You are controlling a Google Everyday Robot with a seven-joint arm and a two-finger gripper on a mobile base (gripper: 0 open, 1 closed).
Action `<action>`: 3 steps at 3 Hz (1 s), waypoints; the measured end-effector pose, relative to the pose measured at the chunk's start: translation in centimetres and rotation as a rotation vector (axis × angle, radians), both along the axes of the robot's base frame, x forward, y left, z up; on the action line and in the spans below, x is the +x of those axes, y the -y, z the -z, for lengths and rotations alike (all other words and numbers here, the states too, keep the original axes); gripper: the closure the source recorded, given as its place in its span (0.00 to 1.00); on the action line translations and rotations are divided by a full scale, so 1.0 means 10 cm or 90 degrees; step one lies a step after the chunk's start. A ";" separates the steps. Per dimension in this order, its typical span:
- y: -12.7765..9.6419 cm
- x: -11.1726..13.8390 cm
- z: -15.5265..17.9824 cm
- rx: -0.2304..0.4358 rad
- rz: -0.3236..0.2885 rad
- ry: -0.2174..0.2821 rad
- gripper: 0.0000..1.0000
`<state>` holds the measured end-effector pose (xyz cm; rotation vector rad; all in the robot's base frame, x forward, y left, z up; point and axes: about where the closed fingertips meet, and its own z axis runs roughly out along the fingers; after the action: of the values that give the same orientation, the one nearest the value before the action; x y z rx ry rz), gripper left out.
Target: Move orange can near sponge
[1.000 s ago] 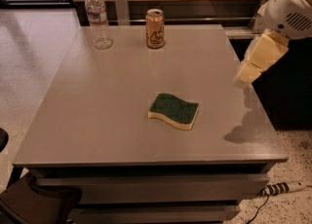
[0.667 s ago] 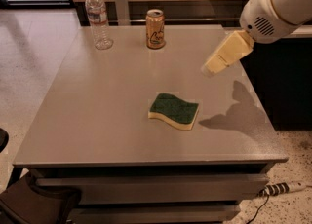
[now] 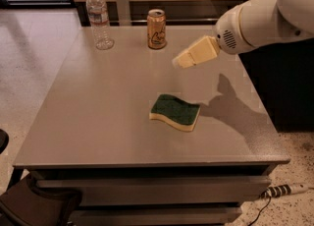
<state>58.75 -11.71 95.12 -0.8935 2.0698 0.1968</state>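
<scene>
Grey tabletop, smooth, matte, on a base of the same colour; it carries 3 loose items.

Item 1: orange can. Orange-gold metal with a silver top and a dark swirl on its side. It stands upright near the far edge of the table, about midway across.

Item 2: sponge. Dark green scrub face up over a pale yellow foam layer, with wavy edges. It lies flat near the middle of the table, a little to the right, well apart from the can and nearer the camera.

Item 3: water bottle. Clear plastic with a white cap, upright near the far edge, left of the can and apart from it.

Item 4: gripper. Cream-coloured, on a white arm that enters from the upper right. It hangs above the table, angled down and to the left, to the right of the can and nearer the camera, beyond the sponge, touching neither. Whether the claw is open or closed cannot be told; no object is seen in its hold. Its shadow falls on the tabletop just right of the sponge.

Item 5: power strip. White, on the speckled floor at the lower right.
</scene>
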 end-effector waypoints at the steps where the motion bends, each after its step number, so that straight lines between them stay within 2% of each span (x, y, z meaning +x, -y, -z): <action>1: -0.26 0.35 -0.02 0.101 0.025 0.067 0.00; 2: -0.23 0.42 -0.15 0.107 0.036 0.099 0.00; 3: -0.25 0.43 -0.17 0.105 0.038 0.101 0.00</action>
<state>63.04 -9.22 96.79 -0.7234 1.9009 0.2521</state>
